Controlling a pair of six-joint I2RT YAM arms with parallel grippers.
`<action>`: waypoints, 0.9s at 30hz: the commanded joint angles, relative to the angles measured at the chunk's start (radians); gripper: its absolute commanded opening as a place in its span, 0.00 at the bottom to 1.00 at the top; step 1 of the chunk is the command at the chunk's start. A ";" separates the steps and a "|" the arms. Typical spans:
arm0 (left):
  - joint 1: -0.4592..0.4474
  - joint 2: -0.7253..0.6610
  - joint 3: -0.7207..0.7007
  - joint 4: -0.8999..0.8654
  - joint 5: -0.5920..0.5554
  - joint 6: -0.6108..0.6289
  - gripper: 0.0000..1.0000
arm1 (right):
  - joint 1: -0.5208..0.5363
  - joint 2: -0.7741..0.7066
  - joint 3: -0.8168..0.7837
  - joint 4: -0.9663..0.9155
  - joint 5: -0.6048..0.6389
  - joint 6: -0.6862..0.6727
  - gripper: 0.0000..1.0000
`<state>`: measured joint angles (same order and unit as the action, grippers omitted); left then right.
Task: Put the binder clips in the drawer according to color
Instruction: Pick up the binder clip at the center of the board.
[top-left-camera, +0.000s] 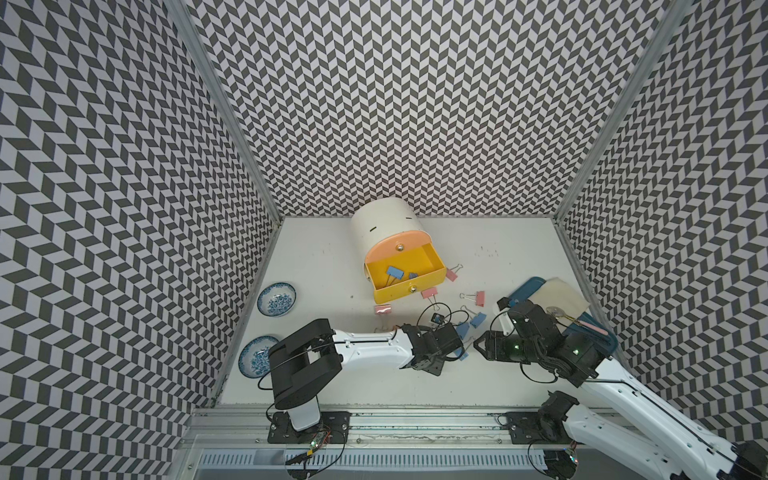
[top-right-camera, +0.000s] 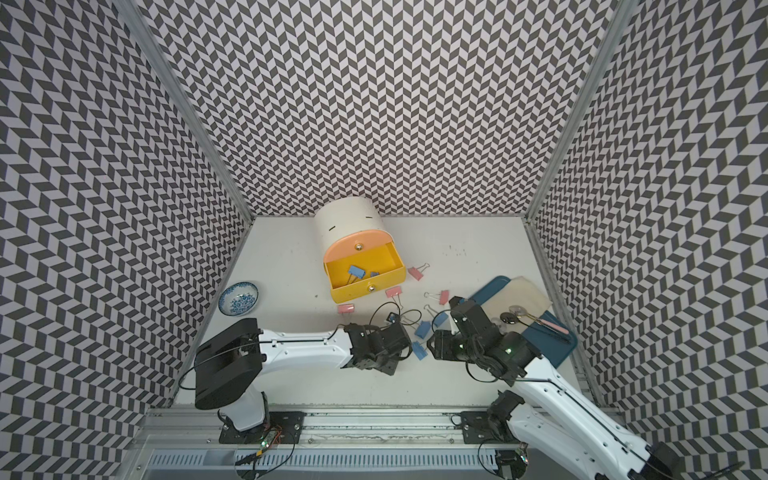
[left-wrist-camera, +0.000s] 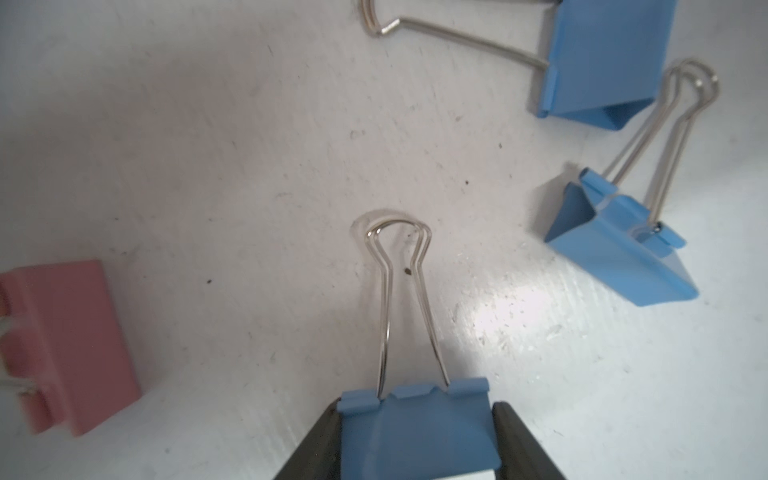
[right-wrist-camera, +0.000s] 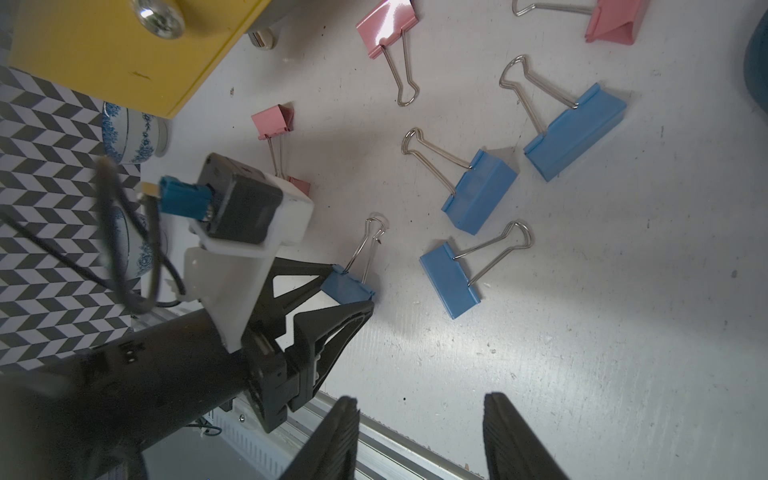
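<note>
My left gripper is shut on a blue binder clip by its body, low over the white table, wire handles pointing away from the fingers. The right wrist view shows the same grip; in both top views the left wrist hides it. Three more blue clips lie just beyond. Several pink clips are scattered near the open yellow drawer, which holds two blue clips. My right gripper hovers open and empty to the right of the blue clips.
The white cabinet has a shut peach upper drawer. Two blue-patterned bowls stand at the left. A blue tray with a cream cloth and utensils sits at the right, under the right arm.
</note>
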<state>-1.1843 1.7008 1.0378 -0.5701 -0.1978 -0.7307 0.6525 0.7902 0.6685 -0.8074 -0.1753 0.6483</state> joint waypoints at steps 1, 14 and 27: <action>-0.006 -0.076 0.072 -0.061 -0.030 0.011 0.47 | 0.006 -0.008 0.033 0.036 0.030 0.006 0.52; 0.024 -0.165 0.294 -0.238 -0.075 0.085 0.47 | -0.008 0.106 0.217 0.088 0.030 -0.038 0.54; 0.177 -0.199 0.521 -0.346 -0.038 0.228 0.47 | -0.069 0.223 0.400 0.101 -0.023 -0.102 0.54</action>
<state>-1.0355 1.5215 1.5055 -0.8715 -0.2459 -0.5674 0.5987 1.0004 1.0393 -0.7521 -0.1780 0.5770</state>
